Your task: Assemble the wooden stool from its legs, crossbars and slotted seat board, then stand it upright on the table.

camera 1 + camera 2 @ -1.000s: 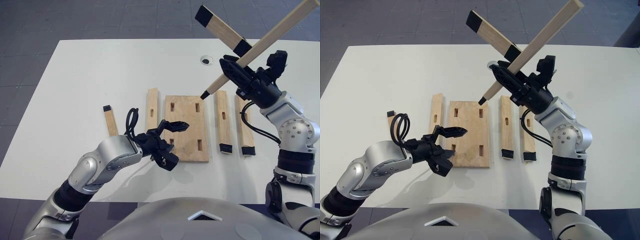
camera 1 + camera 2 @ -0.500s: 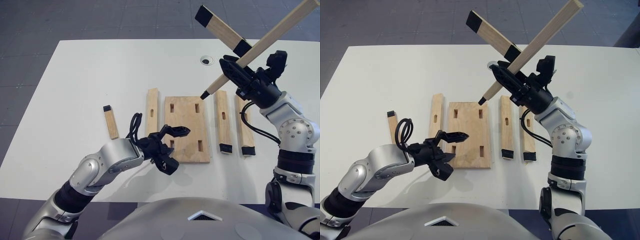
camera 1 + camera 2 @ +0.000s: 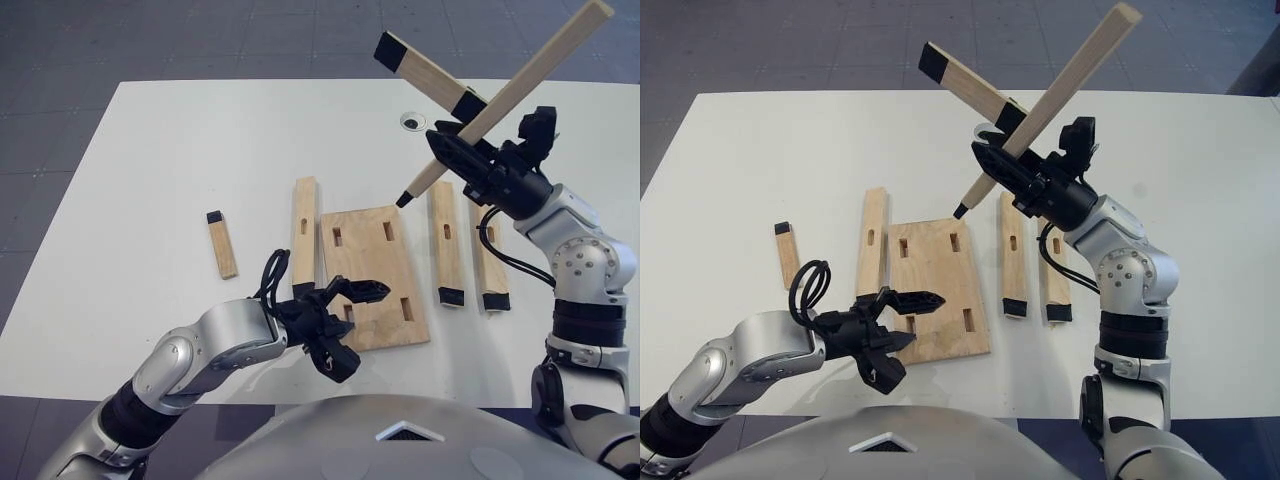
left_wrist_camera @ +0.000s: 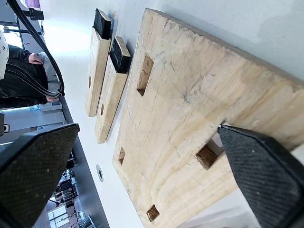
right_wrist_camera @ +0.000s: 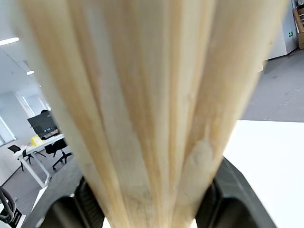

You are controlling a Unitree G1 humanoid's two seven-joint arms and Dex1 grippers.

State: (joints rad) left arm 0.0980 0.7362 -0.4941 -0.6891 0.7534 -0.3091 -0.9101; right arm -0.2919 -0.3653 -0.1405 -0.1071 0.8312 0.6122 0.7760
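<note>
A grey tiled floor lies beyond a white tabletop (image 3: 150,150), which has a small round cable hole (image 3: 411,121) near its far edge.

From the head camera, a light plywood seat board with four slots (image 3: 372,272) lies flat mid-table, turned slightly askew. Just left of it lies a slotted wooden leg (image 3: 303,232). Farther left, well apart, is a short wooden piece with a black cap (image 3: 224,250). Right of the board, a pair of black-capped slotted legs (image 3: 445,245) lies side by side. The left jaws are released and spread wide at the board's near left corner. One finger (image 3: 365,290) shows across the board's surface, and the other is at its left edge. The right jaws, raised over the far right of the tabletop, are clenched on a crossed pair of wooden bars (image 3: 530,75) with black tips, held in the air.

In the left wrist view, the seat board (image 4: 190,104) runs between two black textured pads (image 4: 266,175) set far apart. One pad sits at the board's edge beside a slot. Beyond the board lie the black-capped legs (image 4: 111,80).

The right wrist view looks close along the pale grain of one held bar (image 5: 142,95), with the black jaws hugging it on both sides. An office with desks and chairs shows behind.
</note>
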